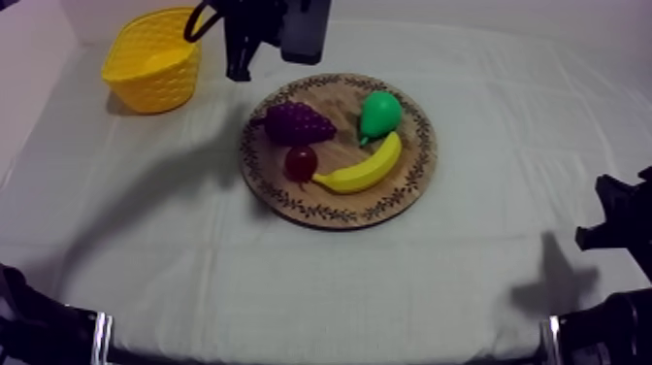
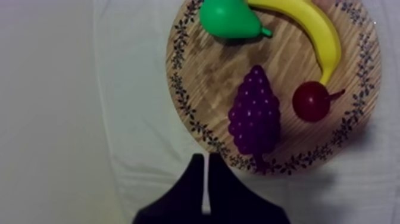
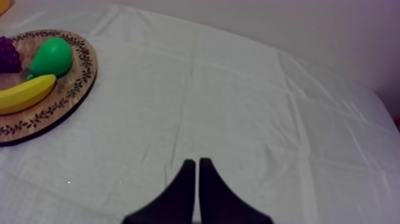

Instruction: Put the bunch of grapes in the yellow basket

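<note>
Top view: we see the cloth (image 1: 194, 252) covering the table, with the board (image 1: 335, 100) near its middle and the basket (image 1: 155, 58) well apart from it at the far left. Our left gripper (image 1: 239, 70) hangs between basket and board, close to the board's far rim. In the left wrist view its fingers (image 2: 223, 184) lie together as a narrow wedge holding nothing, just off the rim near the grapes (image 1: 296, 123). Our right gripper (image 3: 197, 170) sits over bare cloth, well clear of the board, also pinched narrow on nothing. On the board lie the banana (image 1: 364, 173), then the grapes on the basket side, the pear (image 1: 380, 114) by the banana's far end, and the red fruit (image 1: 300, 162) between grapes and banana.
</note>
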`<state>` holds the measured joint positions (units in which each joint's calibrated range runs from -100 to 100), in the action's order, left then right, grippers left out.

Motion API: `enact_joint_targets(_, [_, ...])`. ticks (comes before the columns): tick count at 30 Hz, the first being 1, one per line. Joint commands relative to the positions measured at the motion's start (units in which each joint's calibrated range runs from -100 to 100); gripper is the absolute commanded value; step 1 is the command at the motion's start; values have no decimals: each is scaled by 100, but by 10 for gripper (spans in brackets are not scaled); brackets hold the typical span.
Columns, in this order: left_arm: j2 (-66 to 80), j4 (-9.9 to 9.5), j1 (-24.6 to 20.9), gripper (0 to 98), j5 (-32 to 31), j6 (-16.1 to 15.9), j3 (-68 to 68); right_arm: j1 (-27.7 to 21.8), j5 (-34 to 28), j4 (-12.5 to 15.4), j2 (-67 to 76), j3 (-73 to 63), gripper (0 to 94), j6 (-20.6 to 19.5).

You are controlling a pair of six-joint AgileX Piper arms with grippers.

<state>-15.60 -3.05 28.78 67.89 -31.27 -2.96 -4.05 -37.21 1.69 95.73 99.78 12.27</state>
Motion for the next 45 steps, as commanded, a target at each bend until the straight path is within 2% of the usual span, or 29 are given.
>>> enact_joint_targets(1, [-5,2,-4,181,19,-27,26,-1,3,-1,2,-1,5,1])
enact_joint_targets(4, [-20,-20,-15,445,31,-10,92,-1,3,-1,2,-1,5,1])
enact_joint_targets(6, [-32,-19,-34,575,27,12,132,-1,3,-1,2,-1,5,1])
enact_joint_targets(9, [-55,-14,-61,702,-10,68,189,-1,3,-1,2,-1,5,1])
enact_joint_targets(12, [-80,-26,-85,772,-26,131,223,-1,3,-1,2,-1,5,1])
enact_joint_targets(26, [-380,-43,-148,838,-117,266,269,-1,3,-1,2,-1,5,1])
enact_joint_targets(45, [-2002,-54,-119,826,-454,410,-240,-1,3,-1,2,-1,5,1])
